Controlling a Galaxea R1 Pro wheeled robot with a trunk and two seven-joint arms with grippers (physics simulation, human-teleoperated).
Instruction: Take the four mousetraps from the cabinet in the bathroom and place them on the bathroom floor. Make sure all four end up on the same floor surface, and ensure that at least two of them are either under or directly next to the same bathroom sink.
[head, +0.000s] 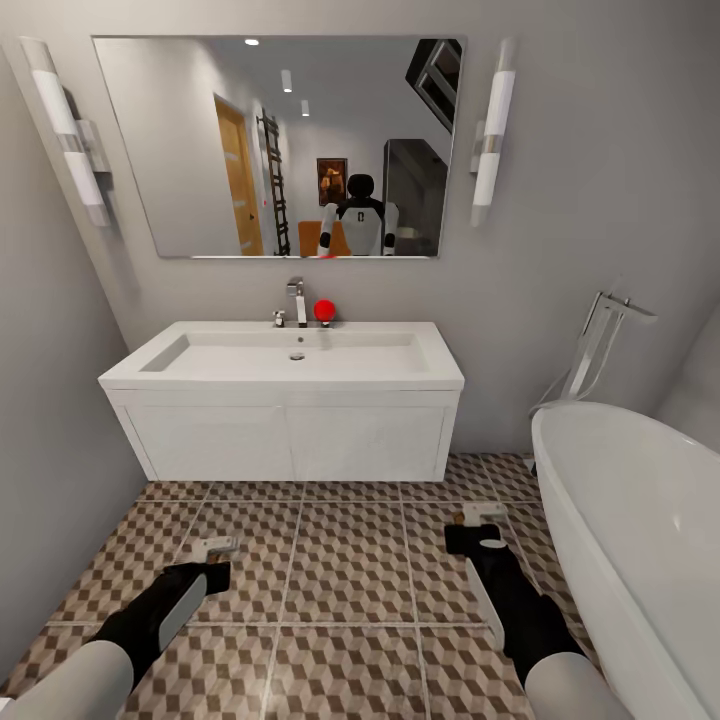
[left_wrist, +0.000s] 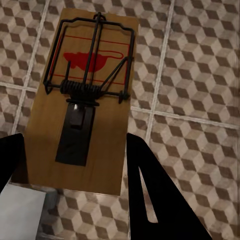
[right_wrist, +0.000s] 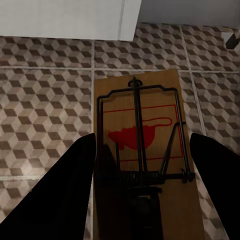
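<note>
My left gripper hangs low over the cube-patterned bathroom floor and is shut on a tan mousetrap with dark wire and a red mark. The right gripper is likewise shut on a second mousetrap, its board sticking forward past the fingers. Both traps are held above the tiles in front of the white bathroom sink, which sits on its wall-hung vanity. The other mousetraps and the cabinet are out of view.
A white oval bathtub with a floor-standing tap crowds the right side, close to my right arm. A grey wall runs along the left. On the sink's rim stand a chrome tap and a red ball.
</note>
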